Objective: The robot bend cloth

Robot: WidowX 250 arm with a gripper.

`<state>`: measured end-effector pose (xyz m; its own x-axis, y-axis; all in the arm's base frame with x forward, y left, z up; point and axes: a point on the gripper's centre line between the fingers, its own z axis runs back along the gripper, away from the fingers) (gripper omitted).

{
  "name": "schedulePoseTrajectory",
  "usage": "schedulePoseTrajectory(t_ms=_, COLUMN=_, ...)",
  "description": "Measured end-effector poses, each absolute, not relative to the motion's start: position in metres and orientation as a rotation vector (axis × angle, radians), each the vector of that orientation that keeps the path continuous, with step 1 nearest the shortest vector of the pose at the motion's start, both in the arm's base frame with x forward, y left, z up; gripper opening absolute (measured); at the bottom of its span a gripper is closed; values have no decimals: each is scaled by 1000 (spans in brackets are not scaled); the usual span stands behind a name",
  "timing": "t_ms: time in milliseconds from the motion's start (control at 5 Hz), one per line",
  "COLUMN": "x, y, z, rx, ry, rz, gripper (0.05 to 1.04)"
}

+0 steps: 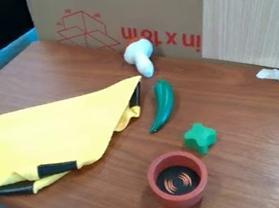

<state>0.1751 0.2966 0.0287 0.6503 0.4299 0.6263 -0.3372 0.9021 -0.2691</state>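
Jaws of the gripper: how far apart they stood, and whether they held anything, I could not tell. The yellow cloth (45, 132) lay toward nine o'clock on the brown table (260, 156), lower edge rumpled, one pointed corner near twelve. Beyond that corner, a white toy (139, 55) lay at twelve, a green star shape (200, 137) between four and five, an upright red cup (181, 201) nearer six.

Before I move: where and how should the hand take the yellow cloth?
Pinch the pointed corner of the yellow cloth, the one between the white toy and the green pepper, coming down from above on the pepper's side. It narrows to a tip, and the edge below, near a black strip, looks rippled and raised, so it should pinch easily.
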Motion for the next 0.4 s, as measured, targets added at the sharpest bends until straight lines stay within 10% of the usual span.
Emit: schedulePoseTrajectory(t_ms=400, x=184, y=273, z=90, rx=-196, ry=-783, rz=410, gripper=55)
